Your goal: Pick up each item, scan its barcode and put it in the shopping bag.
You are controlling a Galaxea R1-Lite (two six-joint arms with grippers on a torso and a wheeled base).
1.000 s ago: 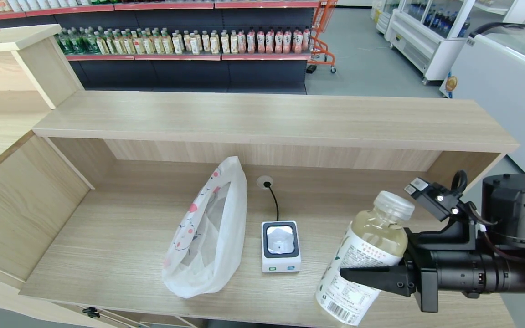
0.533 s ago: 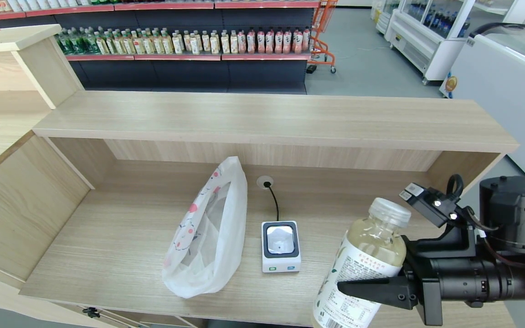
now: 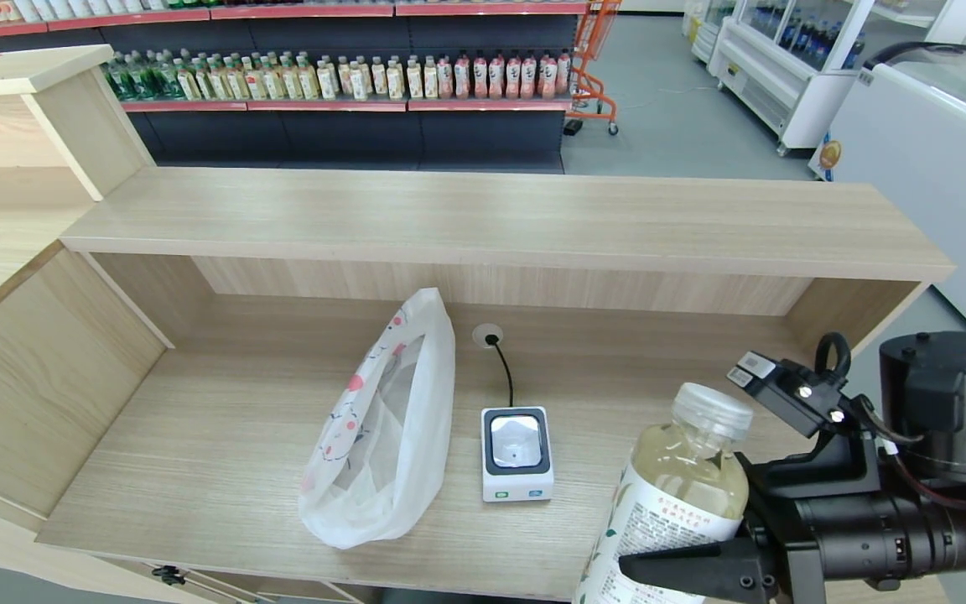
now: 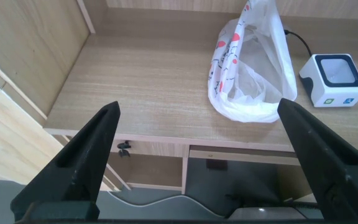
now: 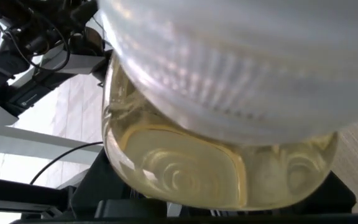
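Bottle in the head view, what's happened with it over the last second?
The right hand, still clamped on the bottle, has carried it lower in the head view and tipped it more upright; its base has now slipped past the picture's lower edge. The shopping bag and the scanner on the counter stayed put.

The bottle (image 3: 677, 491), clear plastic with pale yellow drink, a whitish cap and a white printed label, is clamped near upright in the right pincer (image 3: 684, 528) over the counter's (image 3: 198, 470) near right edge. The white scanner (image 3: 516, 453) lies window-up just beside the slumped, open-mouthed bag (image 3: 382, 428), white with red dots.
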